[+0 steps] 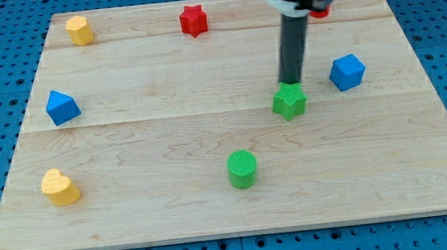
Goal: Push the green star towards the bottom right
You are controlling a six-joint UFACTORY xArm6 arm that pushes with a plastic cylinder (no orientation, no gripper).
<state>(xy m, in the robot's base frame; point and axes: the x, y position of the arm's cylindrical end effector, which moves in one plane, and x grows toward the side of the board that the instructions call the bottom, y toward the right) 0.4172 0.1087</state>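
Observation:
The green star (pixel 289 101) lies right of the board's centre. My tip (pixel 291 82) stands at the star's top edge, touching or nearly touching it, with the dark rod rising straight up from there. The star is fully visible below the tip.
A green cylinder (pixel 242 169) sits to the star's lower left. A blue cube (pixel 347 71) is to its right. A red star (pixel 192 20) and a yellow block (pixel 79 29) lie at the top, a blue block (pixel 62 107) at the left, a yellow heart (pixel 60 186) at lower left. A red block (pixel 321 12) is mostly hidden behind the arm.

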